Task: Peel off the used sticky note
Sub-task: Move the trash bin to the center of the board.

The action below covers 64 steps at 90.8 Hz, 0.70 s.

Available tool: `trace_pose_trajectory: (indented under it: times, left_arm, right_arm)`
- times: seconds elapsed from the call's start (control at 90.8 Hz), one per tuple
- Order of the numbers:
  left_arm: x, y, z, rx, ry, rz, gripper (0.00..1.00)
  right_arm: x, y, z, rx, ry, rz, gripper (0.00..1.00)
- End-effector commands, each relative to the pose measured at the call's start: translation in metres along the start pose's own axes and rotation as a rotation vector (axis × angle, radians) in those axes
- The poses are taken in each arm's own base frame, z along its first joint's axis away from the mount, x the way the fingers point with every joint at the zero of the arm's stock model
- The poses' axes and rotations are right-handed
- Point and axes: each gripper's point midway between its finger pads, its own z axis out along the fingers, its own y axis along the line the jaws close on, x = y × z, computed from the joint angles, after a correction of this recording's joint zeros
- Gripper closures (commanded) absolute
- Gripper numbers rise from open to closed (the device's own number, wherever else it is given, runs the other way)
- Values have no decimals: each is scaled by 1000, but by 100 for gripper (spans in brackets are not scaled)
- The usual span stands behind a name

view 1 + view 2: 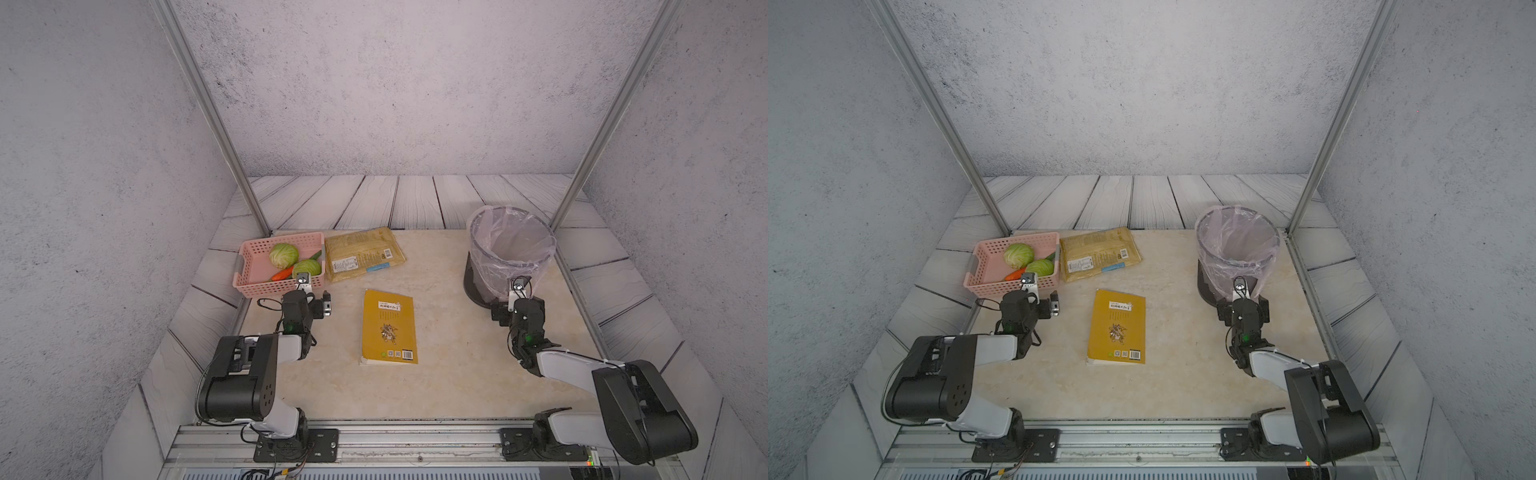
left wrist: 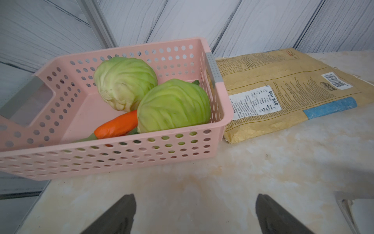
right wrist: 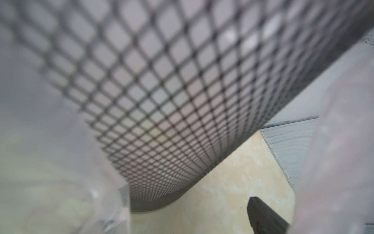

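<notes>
You are looking at a white written patch (image 1: 389,306) lying flat at the far end of the yellow book (image 1: 388,332), mid-table. Whether the note is that patch or the blue strip (image 2: 329,107) on the bag (image 2: 283,91), you cannot tell. Your left claw (image 2: 195,214) is hanging spread wide and empty just before the basket (image 2: 113,158). Your right claw (image 1: 517,296) is sitting hard by the bin (image 1: 509,257), one finger (image 3: 263,216) showing, set wide, gripping nothing.

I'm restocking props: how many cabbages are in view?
2. One cabbage sits toward the basket's far wall; the other cabbage lies nearer, against the carrot. More could hide beneath.
</notes>
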Motion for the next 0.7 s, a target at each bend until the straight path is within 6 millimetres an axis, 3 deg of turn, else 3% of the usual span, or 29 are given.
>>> trace_pose_trajectory:
  times: [0.0,0.187,0.385,0.694]
  left_arm:
    - [-7,6,2,-22,-12,-14,2]
    - [-8,6,3,-21,-10,-16,2]
    - [-7,6,3,-21,-9,-16,2]
    - [-7,6,3,-20,-9,-17,2]
  right_arm:
    - [-13,-1,2,-9,-34,22,0]
    - [-13,2,3,-30,-24,30,1]
    - [-11,7,-11,-91,5,49,1]
    - [-11,10,-9,-104,14,41,0]
